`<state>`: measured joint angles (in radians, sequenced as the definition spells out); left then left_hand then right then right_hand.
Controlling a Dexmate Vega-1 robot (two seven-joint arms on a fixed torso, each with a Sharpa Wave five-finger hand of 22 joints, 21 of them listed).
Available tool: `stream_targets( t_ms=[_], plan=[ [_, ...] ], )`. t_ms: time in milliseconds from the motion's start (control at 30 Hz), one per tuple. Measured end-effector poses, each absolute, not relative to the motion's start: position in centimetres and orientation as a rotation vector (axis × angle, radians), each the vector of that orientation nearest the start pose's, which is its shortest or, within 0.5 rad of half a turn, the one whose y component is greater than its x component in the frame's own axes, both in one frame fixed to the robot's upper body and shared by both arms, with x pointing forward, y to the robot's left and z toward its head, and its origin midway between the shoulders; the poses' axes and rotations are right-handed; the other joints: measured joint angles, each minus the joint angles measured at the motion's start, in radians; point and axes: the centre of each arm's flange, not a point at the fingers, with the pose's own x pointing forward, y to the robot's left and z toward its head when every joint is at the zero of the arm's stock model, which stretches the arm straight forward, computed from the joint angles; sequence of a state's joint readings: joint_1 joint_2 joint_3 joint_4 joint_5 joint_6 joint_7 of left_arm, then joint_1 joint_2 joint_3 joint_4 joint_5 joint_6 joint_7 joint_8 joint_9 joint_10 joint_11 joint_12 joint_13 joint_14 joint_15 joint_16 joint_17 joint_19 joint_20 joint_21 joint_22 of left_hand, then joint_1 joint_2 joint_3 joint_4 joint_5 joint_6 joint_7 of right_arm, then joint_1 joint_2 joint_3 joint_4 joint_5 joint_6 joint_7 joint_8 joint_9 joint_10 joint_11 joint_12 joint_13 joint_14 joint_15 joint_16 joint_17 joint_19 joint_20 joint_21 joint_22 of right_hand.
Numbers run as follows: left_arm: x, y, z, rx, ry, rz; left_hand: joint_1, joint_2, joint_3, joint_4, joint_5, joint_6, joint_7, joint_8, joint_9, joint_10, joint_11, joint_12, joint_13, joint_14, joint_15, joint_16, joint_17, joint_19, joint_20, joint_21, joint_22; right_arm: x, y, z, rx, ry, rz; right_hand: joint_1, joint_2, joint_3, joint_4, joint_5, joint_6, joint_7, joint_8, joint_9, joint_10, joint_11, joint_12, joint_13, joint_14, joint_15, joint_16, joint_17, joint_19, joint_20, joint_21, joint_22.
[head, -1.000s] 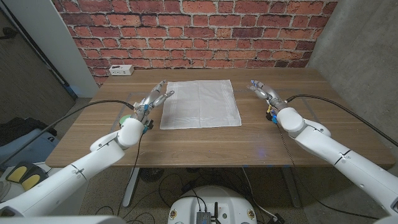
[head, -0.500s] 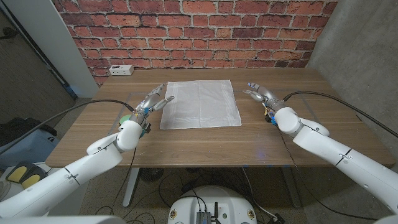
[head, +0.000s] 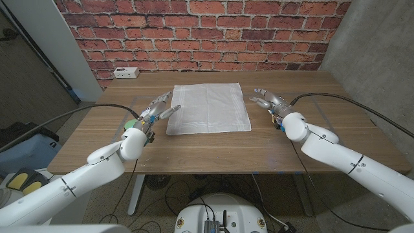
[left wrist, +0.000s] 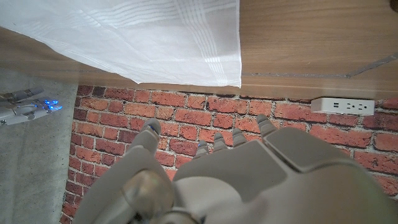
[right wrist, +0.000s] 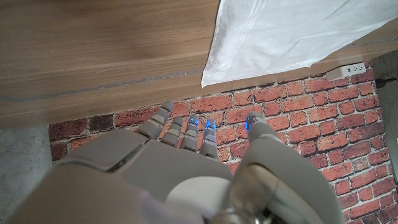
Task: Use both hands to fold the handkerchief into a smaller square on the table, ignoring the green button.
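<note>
- The handkerchief (head: pixel 209 108) is seen spread flat and unfolded, a white square in the upper middle of the head view, on the wooden bench (head: pixel 213 145).
- The left hand (head: pixel 157 107) is held at the cloth's left edge, fingers apart and nothing gripped; the fingertips are raised above the fabric, not touching it.
- The right hand (head: pixel 266 100) is held just beside the cloth's upper right corner, also open and empty, a little apart from the fabric.
- The two hands are judged to be placed on opposite sides so that both edges can be taken together and one half carried over the other.
- A corner of the cloth is shown in the left wrist view (left wrist: pixel 186 37) and in the right wrist view (right wrist: pixel 280 31), lying smooth, with faint woven stripes.
- The green button (head: pixel 131 123) is seen at mid left, partly hidden behind the left hand, and is to be left alone.
- A white power strip (head: pixel 126 72) lies at the bench's far left corner.
- A red brick wall (head: pixel 207 26) is seen behind the bench, and grey concrete at the upper right.
</note>
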<state>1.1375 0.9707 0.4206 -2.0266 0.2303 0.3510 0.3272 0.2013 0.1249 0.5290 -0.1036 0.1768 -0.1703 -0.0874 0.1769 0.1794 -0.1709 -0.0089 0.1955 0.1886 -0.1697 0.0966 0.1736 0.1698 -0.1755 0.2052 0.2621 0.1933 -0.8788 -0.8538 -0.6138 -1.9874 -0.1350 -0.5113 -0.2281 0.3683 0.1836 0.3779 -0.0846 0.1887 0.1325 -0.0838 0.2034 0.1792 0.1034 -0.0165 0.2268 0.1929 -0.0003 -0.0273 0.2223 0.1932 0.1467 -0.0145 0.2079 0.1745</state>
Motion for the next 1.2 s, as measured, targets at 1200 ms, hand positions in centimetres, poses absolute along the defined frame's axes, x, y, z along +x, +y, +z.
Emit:
stream_targets(
  t_ms=[1200],
  plan=[
    [51.7,28.7,-5.4,1.334,-0.417,0.182,0.145,-0.024,0.038,-0.068,0.0,0.186,0.006,0.049,0.0,0.074,-0.029,0.041,-0.003,0.009,-0.019,0.02,0.0,0.093,-0.016,0.012,-0.007,54.3,-19.7,-4.0,-1.225,-0.426,-0.155,0.182,-0.03,0.071,-0.081,0.004,0.208,0.007,0.024,0.004,0.115,-0.028,0.006,0.0,0.109,-0.009,0.0,-0.012,0.097,0.018,0.009,-0.002]
  ],
)
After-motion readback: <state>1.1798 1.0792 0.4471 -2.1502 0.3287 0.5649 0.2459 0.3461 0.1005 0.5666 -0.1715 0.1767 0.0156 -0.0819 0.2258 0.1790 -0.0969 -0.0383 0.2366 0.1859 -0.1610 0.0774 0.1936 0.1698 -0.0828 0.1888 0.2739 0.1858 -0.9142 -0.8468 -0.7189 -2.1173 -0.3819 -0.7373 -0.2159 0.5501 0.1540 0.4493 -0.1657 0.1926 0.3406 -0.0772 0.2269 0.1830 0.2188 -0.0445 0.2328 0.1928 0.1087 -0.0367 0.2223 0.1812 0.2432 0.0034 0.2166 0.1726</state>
